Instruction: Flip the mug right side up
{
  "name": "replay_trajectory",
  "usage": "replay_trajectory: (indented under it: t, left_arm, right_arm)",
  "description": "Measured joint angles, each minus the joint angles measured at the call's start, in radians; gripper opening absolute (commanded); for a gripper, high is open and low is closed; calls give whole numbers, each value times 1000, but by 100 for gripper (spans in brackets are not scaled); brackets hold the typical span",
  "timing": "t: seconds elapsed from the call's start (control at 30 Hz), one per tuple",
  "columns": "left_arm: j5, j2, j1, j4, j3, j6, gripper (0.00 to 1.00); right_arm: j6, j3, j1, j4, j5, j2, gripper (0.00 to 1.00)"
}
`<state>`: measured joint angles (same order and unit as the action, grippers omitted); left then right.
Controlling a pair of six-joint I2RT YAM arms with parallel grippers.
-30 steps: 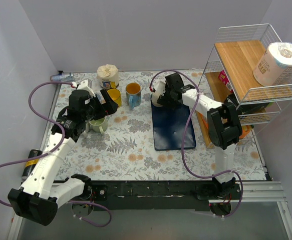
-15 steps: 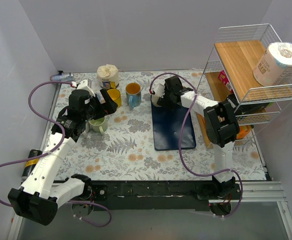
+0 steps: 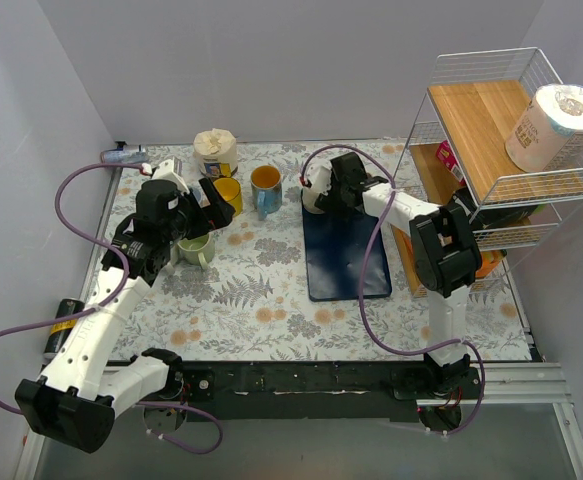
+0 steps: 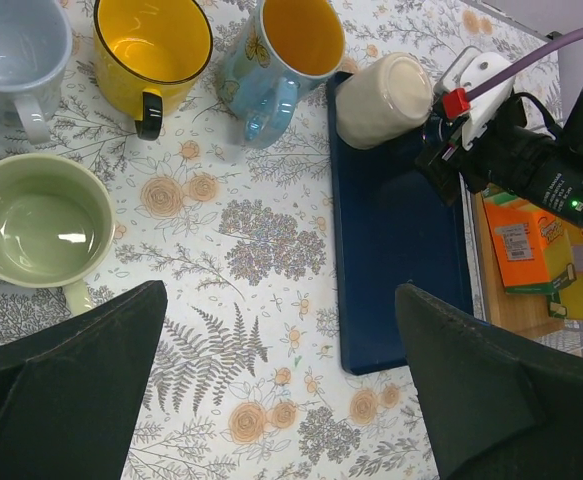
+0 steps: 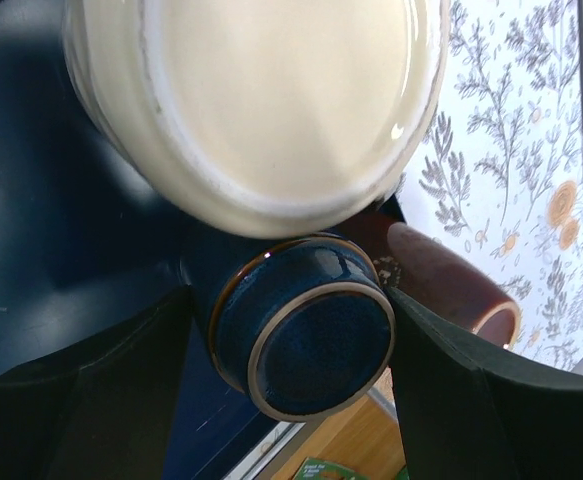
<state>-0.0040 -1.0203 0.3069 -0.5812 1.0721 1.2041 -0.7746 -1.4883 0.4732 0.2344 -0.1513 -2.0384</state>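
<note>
A dark blue mug stands upside down on the navy mat, its base facing the right wrist camera. My right gripper is closed around it, one finger on each side of its body. A cream mug stands upside down just beyond it, and also shows in the top view and in the left wrist view. In the top view the right gripper hides the blue mug. My left gripper is open and empty, high above the floral tablecloth.
A green mug, a yellow mug, a light blue mug and a white mug stand upright at the back left. A brown cup lies right of the blue mug. A wire rack stands at the right.
My right gripper has shifted slightly at the back of the mat beside the cream mug. The left arm has not moved.
</note>
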Motion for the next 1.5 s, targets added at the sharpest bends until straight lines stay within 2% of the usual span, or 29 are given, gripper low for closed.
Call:
replay_trajectory:
  t: [0.13, 0.37, 0.53, 0.73, 0.9, 1.07, 1.3, 1.5]
  left_arm:
    - [0, 17, 0, 8, -8, 4, 98]
    - [13, 46, 0, 21, -32, 20, 98]
    - [39, 69, 0, 36, -53, 31, 98]
    - [93, 110, 0, 79, -70, 31, 98]
    - [143, 154, 0, 135, -82, 31, 98]
    - [264, 198, 0, 220, -144, 34, 98]
    - [458, 220, 0, 341, -259, 100, 98]
    - [597, 269, 0, 521, -321, 207, 95]
  right_arm:
    - [43, -13, -2, 81, -2, 11, 1]
    - [201, -90, -2, 327, 60, 30, 1]
    - [391, -145, -2, 490, 182, 65, 1]
    - [621, -95, 27, 517, 354, 185, 1]
    - [860, 63, 49, 390, 523, 365, 1]
    - [1173, 178, 50, 171, 653, 482, 1]
    - [1590, 195, 53, -163, 716, 529, 1]
    - [1842, 195, 58, -382, 740, 566, 1]
